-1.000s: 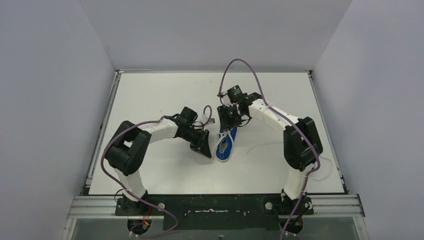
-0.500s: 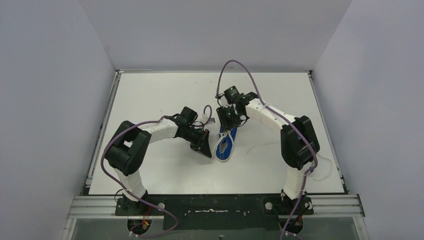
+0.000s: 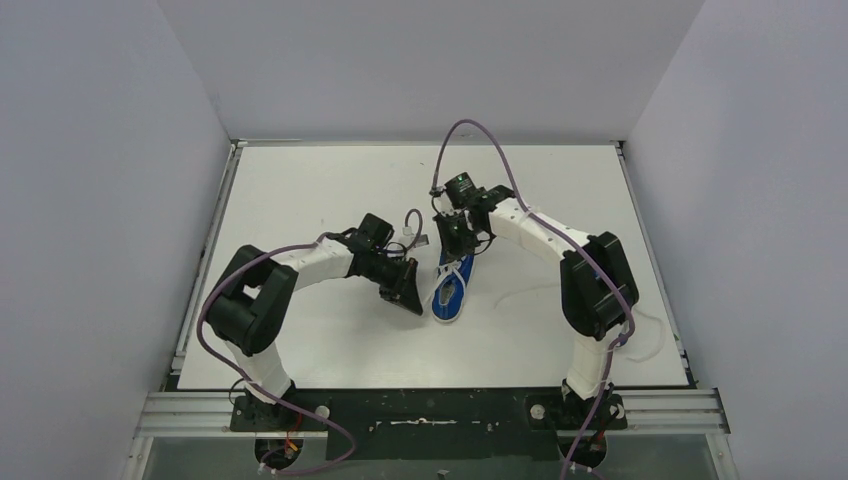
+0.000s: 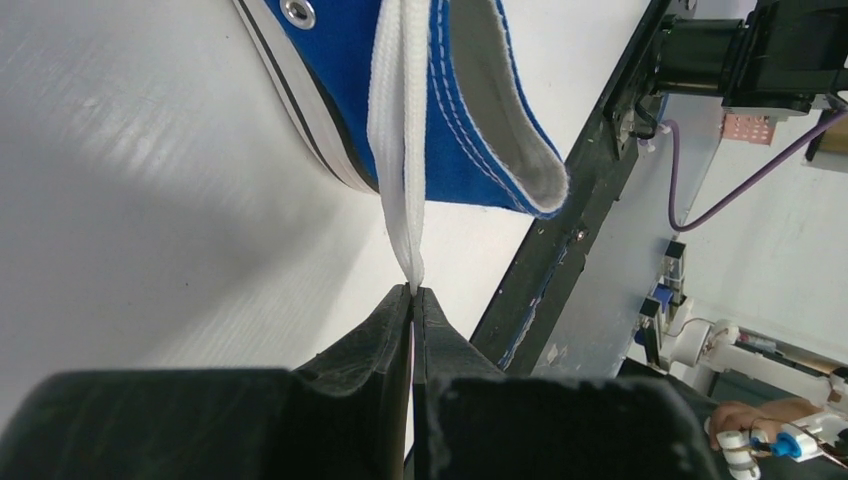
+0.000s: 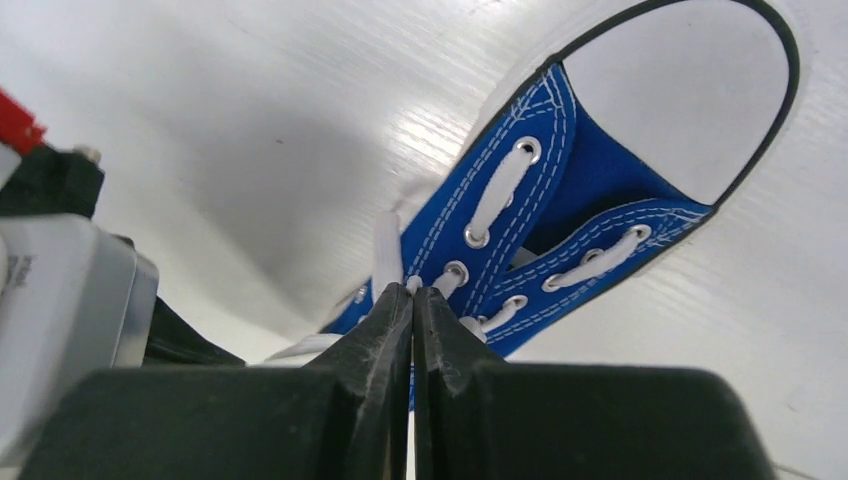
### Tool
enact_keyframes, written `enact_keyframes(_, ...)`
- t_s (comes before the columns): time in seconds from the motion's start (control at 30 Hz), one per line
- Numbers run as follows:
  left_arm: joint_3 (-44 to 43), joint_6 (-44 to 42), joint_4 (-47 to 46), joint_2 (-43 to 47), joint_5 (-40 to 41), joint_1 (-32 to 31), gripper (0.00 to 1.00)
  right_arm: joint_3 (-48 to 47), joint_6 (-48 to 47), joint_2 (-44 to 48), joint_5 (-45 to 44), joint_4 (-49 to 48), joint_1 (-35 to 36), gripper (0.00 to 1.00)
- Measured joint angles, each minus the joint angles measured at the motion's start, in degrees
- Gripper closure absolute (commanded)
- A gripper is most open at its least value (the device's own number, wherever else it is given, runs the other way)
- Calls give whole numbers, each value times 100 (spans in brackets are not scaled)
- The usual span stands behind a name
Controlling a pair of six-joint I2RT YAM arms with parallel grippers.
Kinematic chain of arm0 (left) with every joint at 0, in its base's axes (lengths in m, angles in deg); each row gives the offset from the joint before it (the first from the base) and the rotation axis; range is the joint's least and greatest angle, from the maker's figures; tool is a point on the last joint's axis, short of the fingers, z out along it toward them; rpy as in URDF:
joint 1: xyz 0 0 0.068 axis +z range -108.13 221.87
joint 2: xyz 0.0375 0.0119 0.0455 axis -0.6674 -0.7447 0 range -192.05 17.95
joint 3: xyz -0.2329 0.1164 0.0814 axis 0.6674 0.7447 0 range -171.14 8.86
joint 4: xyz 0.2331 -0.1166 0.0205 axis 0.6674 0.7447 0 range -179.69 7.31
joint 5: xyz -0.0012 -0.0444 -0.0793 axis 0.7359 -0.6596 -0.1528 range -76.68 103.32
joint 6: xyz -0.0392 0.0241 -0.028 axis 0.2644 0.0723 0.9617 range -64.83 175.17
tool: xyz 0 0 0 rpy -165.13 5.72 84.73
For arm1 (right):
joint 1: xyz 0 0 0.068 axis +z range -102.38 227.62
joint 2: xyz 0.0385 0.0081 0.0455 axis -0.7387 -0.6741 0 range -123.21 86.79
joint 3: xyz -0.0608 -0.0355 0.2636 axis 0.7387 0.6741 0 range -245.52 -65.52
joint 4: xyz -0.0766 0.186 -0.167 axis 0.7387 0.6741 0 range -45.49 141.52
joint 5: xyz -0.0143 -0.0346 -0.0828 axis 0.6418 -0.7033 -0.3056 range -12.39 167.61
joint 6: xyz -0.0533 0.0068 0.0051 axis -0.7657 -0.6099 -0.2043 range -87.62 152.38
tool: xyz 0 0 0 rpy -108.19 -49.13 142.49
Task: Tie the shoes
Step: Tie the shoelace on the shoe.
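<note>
A white tabletop (image 3: pixel 300 200) is sitting inside pale grey walls, seen from above and behind my two arm bases. One blue sneaker (image 3: pixel 450 292) is lying near the middle of the tabletop, between my left arm (image 3: pixel 330 260) and my right arm (image 3: pixel 540 235); I am seeing only this one shoe of the pair.

Compared with a second ago, my right jaws have gone from partly spread to pressed together, and my right wrist has drifted a little to the left, over the far end of the sneaker. The sneaker itself is lying where it was, and my left arm has barely shifted.

My left jaws are pinching the white lace (image 4: pixel 398 150), which is running taut from the sneaker's side down into the tips. My right jaws are meeting right at the upper eyelets (image 5: pixel 456 270); whether a lace strand is caught between them, I cannot tell.

Two purple cables (image 3: pixel 480 125) are looping along the arms.
</note>
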Motion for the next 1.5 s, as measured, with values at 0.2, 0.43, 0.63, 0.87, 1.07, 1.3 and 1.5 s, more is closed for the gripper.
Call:
enact_keyframes(0.2, 129, 140, -103, 540, 258, -24, 100, 334, 1303, 264, 962, -656, -553, 100)
enact_keyframes(0.43, 37, 157, -136, 651, 348, -236, 100, 1576, 3042, 726, 2004, -2350, -1449, 100)
enact_keyframes(0.63, -120, 157, -52, 629, 354, -356, 100, 1786, 3954, 717, 2457, -3296, -1513, 100)
enact_keyframes(0.87, -321, 208, 92, 527, 417, -306, 100, 1827, 4138, 717, 2636, -3504, -1550, 100)
enact_keyframes(1.07, -363, 225, 264, 409, 581, -177, 100, 1853, 4127, 662, 2640, -3519, -1714, 100)
enact_keyframes(1.3, -20, 212, 396, 411, 629, -136, 100, 1694, 4006, 151, 2710, -3574, -1888, 100)
enact_keyframes(1.5, -13, 223, 393, 439, 605, -133, 100, 1403, 3805, -197, 2776, -3418, -1886, 100)
